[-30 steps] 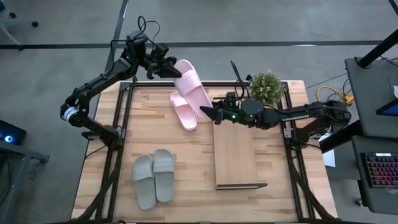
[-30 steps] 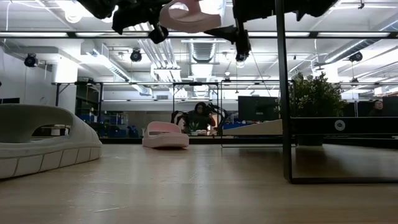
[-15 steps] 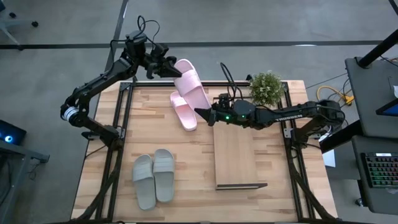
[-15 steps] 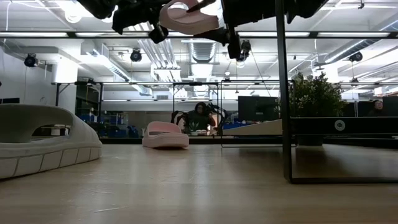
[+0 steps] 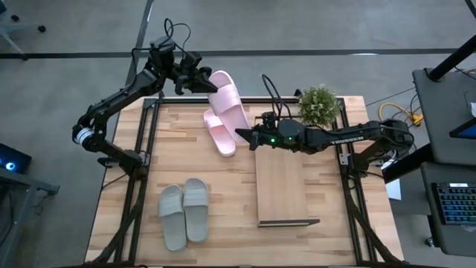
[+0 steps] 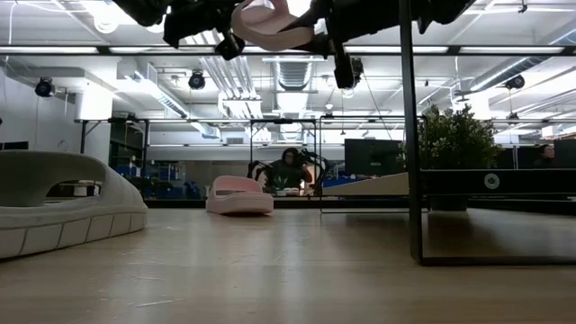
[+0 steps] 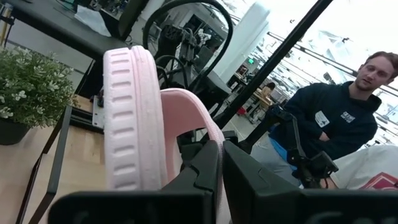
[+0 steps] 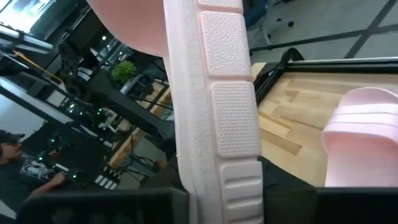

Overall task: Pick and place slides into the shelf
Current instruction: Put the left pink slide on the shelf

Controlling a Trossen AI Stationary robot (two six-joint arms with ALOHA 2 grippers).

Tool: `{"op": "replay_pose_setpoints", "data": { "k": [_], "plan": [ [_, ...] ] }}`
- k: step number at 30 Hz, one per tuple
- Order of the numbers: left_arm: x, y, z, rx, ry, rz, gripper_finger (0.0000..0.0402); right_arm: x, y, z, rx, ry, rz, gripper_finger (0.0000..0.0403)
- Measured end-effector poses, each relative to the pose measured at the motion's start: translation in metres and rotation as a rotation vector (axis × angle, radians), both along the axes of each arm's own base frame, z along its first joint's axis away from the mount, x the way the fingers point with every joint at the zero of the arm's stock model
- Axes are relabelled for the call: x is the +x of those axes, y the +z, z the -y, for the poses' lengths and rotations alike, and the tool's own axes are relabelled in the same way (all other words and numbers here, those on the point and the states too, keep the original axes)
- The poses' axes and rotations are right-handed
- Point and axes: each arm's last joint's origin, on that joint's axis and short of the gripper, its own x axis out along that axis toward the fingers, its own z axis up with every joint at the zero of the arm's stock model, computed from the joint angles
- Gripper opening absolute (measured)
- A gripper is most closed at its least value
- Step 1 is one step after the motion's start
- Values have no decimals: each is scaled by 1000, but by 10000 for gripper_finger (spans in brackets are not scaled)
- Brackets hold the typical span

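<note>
Across my light plank tabletop [image 5: 223, 193] lie a grey-green pair of soft slides [image 5: 184, 212] and one pale pink slide [image 5: 219, 132], beside the long light-wood shelf [image 5: 281, 182]. My left gripper [image 5: 199, 82] pinches the second pale pink slide [image 5: 232, 104], held aloft near the far edge. My right gripper [image 5: 242, 134] pinches that slide's other end.

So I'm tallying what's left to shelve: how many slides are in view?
4. One pink slide is held up between both grippers at the table's far edge, its mate lies on the table below it, and the grey-green pair sits near the front left.
</note>
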Motion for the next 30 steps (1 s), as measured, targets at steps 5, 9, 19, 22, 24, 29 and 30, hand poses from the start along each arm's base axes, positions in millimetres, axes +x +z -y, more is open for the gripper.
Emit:
{"op": "replay_pose_setpoints", "data": {
  "k": [5, 9, 19, 22, 24, 29, 30],
  "plan": [
    [0, 0, 0, -18, 2, -9, 0, -6, 8, -2, 33, 52, 15, 53],
    [0, -1, -3, -22, 9, -12, 0, -19, 17, -3, 37, 53, -33, 53],
    [-2, -3, -12, 49, 124, 20, 86, -71, 49, -8, 53, 112, -101, 53],
    [-4, -3, -17, 89, 207, 36, 134, -89, 59, -11, 73, 185, -115, 53],
    [-5, -1, -18, 132, 233, 58, 158, -102, 63, -14, 97, 247, -132, 53],
    [-6, 3, -18, 183, 330, 82, 177, -131, 64, -20, 193, 350, -232, 53],
    [-6, 3, -18, 196, 350, 85, 177, -136, 63, -21, 211, 371, -256, 53]
  ]
}}
